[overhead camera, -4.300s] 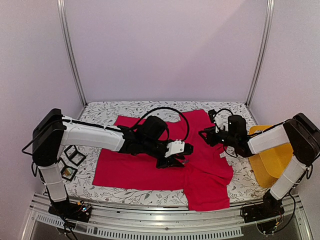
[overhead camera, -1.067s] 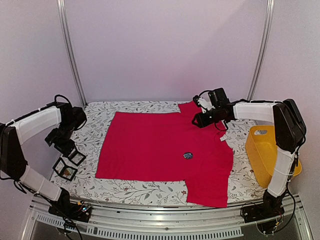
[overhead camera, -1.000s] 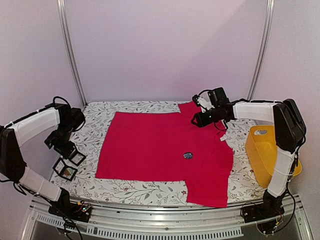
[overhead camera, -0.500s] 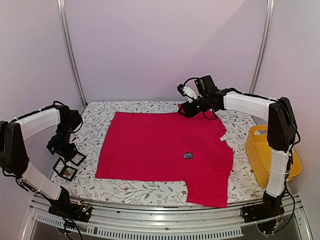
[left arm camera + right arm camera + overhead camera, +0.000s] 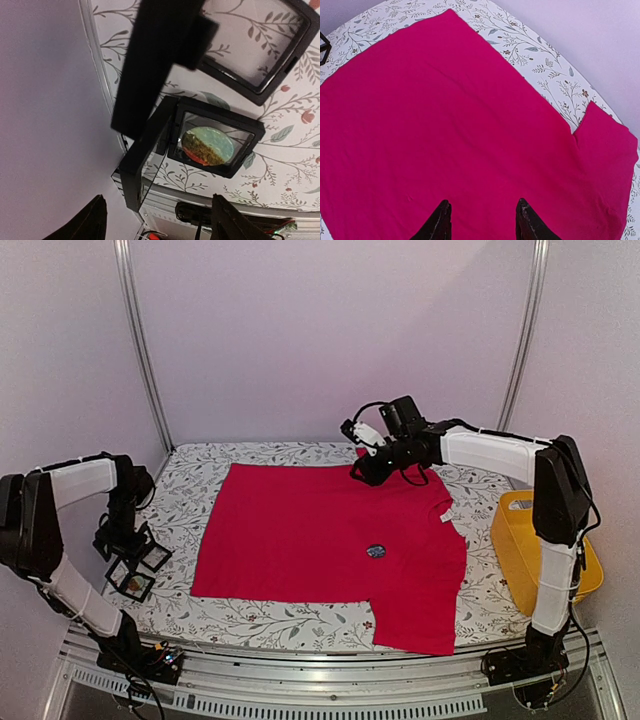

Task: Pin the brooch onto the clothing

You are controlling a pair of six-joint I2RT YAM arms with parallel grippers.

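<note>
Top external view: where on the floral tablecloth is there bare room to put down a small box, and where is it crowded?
Bare floral tablecloth shows behind the bright red T-shirt, in front of its near hem, and between it and the yellow plastic basket. The left edge is crowded: black square display cases with the left gripper over them.
</note>
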